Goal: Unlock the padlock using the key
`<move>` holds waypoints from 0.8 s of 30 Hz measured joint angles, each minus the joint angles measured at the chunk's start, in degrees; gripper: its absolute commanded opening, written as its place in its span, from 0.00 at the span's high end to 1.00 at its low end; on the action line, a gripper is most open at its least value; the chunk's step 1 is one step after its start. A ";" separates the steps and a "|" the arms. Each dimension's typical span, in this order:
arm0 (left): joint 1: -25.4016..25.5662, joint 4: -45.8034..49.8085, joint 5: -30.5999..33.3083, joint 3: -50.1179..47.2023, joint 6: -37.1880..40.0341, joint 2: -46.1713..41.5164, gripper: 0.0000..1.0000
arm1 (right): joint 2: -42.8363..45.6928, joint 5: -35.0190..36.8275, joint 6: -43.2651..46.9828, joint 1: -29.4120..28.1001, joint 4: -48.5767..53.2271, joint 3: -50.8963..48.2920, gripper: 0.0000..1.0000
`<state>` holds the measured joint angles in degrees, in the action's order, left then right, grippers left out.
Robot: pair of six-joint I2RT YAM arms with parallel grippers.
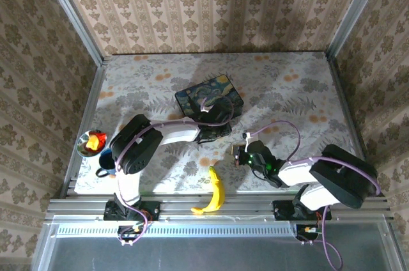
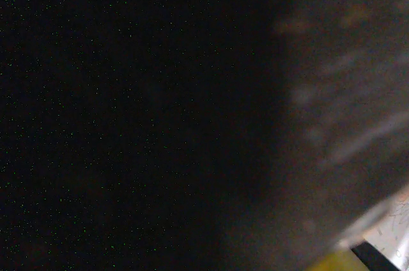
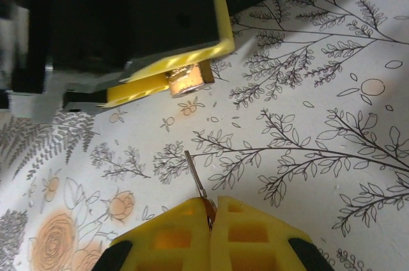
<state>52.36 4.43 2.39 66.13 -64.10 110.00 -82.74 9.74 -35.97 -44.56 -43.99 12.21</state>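
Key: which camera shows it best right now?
Right wrist: the key sticks out clearly from the shut right gripper, its tip aimed toward the padlock. Top external is too far to make it out at that gripper. Left wrist is a dark blur; nothing can be told there.

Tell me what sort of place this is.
Probably a robot test cell dressed as a home: wallpapered walls, an aluminium frame, and a floral tablecloth.
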 measured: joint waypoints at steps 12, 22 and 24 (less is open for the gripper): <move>-0.02 -4.02 -0.28 -2.29 -0.92 -0.57 1.00 | -15.56 -1.88 0.22 0.92 -19.26 0.74 1.00; -0.31 -5.42 -1.07 -2.69 -1.90 -0.61 1.00 | -21.09 -0.87 -0.24 0.92 -28.09 0.98 1.00; -0.35 -6.03 -1.18 -2.95 -2.21 -0.68 1.00 | -21.09 -0.46 -0.24 0.92 -28.06 0.96 1.00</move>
<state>52.01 -1.61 1.21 63.18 -66.30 109.32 -103.83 9.28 -36.21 -43.64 -72.05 13.17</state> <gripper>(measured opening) 0.305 0.042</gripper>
